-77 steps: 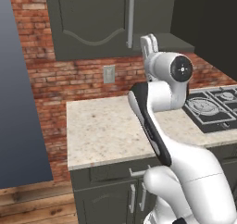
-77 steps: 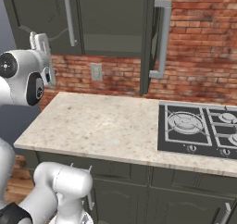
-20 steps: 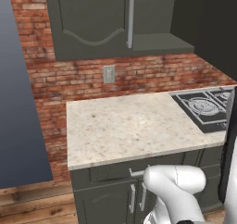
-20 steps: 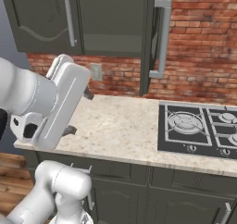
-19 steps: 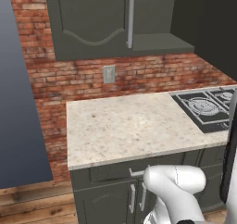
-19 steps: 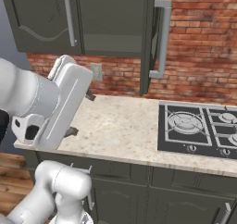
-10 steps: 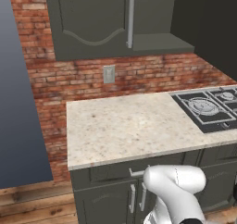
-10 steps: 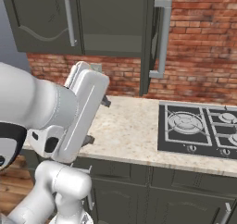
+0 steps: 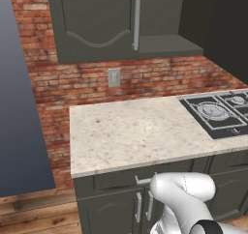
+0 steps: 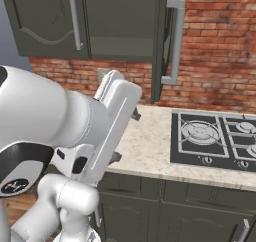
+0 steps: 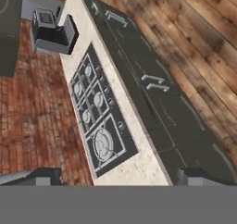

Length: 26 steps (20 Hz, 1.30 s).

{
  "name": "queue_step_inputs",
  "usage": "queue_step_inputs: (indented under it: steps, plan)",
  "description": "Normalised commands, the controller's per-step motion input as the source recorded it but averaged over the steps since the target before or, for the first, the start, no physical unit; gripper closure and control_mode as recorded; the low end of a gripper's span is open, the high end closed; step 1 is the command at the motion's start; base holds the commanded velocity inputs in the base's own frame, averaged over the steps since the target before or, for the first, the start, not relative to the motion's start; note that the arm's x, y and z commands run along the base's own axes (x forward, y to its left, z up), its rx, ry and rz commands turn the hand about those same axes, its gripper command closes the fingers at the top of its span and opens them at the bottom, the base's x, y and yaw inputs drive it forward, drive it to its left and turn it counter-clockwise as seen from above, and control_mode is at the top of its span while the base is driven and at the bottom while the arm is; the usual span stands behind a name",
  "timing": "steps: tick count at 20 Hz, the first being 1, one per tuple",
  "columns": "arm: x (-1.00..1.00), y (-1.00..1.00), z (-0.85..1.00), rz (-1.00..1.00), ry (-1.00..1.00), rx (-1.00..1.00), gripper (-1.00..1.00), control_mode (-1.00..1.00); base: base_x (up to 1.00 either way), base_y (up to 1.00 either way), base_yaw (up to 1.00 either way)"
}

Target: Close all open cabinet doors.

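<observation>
Cabinet door [image 10: 165,41] ajar above the stone counter [image 9: 131,131], edge-on beside the hob [image 10: 215,136]; fingers [image 11: 41,176] apart, empty.

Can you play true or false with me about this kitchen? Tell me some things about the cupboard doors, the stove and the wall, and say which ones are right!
1. One upper cabinet door stands open, edge-on above the counter. True.
2. The wall behind the counter is white tile. False: it is red brick.
3. The stove is built into the counter. True.
4. A big pot sits on the stove. False: its burners are bare.
5. The left upper door looks closed. True.
6. The door handles are round knobs. False: they are long silver bars.
</observation>
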Motion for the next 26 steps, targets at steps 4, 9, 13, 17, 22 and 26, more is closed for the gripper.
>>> queue_step_inputs:
  steps: [4,9,13,17,22,26]
  plan:
    - [0.13,-0.11,0.05,0.00,-0.06,0.12,-1.00,-1.00,0.00,0.00,0.00]
    - [0.21,-0.04,0.07,0.00,-0.15,0.18,-1.00,-1.00,0.00,0.00,0.00]
    - [0.32,-0.06,0.02,0.05,-0.15,0.19,-1.00,-1.00,0.00,0.00,0.00]
    - [0.53,-0.01,0.00,0.10,-0.08,0.11,-1.00,-1.00,0.00,0.00,0.00]
    - [0.41,-0.12,0.00,0.21,-0.13,0.01,-1.00,-1.00,0.00,0.00,0.00]
    - [0.27,-0.15,0.00,0.30,-0.15,0.00,-1.00,-1.00,0.00,0.00,0.00]
